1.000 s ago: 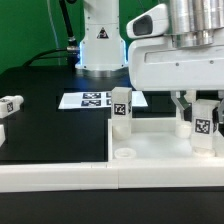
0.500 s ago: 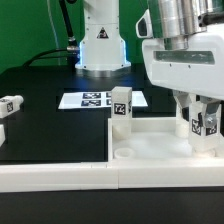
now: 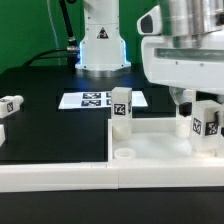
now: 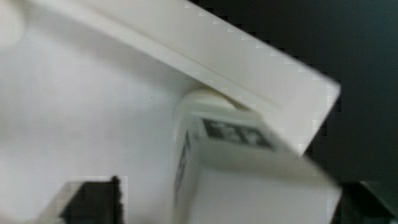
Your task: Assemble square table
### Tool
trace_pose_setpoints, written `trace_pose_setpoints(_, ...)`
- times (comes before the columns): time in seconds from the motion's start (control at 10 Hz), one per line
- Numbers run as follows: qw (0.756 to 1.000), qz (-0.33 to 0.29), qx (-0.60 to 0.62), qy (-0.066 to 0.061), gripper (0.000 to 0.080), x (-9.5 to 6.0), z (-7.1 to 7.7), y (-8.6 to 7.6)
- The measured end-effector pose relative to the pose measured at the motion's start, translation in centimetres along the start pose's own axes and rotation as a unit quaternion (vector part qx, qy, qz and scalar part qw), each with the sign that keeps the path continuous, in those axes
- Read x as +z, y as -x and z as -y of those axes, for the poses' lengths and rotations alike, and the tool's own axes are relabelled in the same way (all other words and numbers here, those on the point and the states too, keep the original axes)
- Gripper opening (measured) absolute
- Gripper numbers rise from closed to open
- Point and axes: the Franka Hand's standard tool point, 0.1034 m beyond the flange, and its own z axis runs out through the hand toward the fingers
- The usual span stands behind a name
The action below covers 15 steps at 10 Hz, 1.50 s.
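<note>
white plastic makes up the square top (image 3: pixel 155 145), which lies flat on the black table (image 3: pixel 50 135) with its raised rim upward, towards the exterior view's right. a round socket (image 3: pixel 125 154) shows in its near corner on the exterior view's left. a tagged leg (image 3: pixel 121 104) stands upright at the far corner on that same side. a second tagged leg (image 3: pixel 205 122) stands upright on the top near the exterior view's right edge, directly under the end effector (image 3: pixel 203 108). in the wrist view this leg (image 4: pixel 240 150) sits against the corner of the top's rim (image 4: pixel 267 70), between the two dark fingers (image 4: pixel 93 200), and one finger stands clear of it with a visible gap, so the end effector (image 4: pixel 228 200) is released and grips nothing. a third leg (image 3: pixel 10 105) lies on the table at the exterior view's left edge, well apart from the top. the marker board (image 3: pixel 95 100) lies beyond, in front of the robot base (image 3: pixel 100 45). a long white bar (image 3: pixel 60 178) runs along the near side.
</note>
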Motion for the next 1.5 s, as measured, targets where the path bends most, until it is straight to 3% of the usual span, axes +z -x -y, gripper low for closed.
trace_pose_setpoints(0.5,0.985,-0.001,-0.175,0.001,0.0649,0.06,-0.03,0.0)
trace_pose_setpoints(0.6,0.958,-0.014,-0.285,0.015,0.0649,-0.12,0.29,0.24)
trace_pose_setpoints(0.8,0.907,-0.014,-0.42,0.019,0.0649,-0.13,0.33,0.18)
trace_pose_setpoints(0.9,0.898,-0.014,-0.439,0.019,0.0649,-0.11,0.32,0.18)
trace_pose_setpoints(1.1,0.902,-0.013,-0.431,0.018,0.0636,-0.09,0.32,0.21)
trace_pose_setpoints(1.3,0.921,-0.014,-0.389,0.018,0.0291,-0.09,0.31,0.17)
trace_pose_setpoints(1.5,0.949,-0.016,-0.315,0.017,0.0291,-0.07,0.18,-0.02)
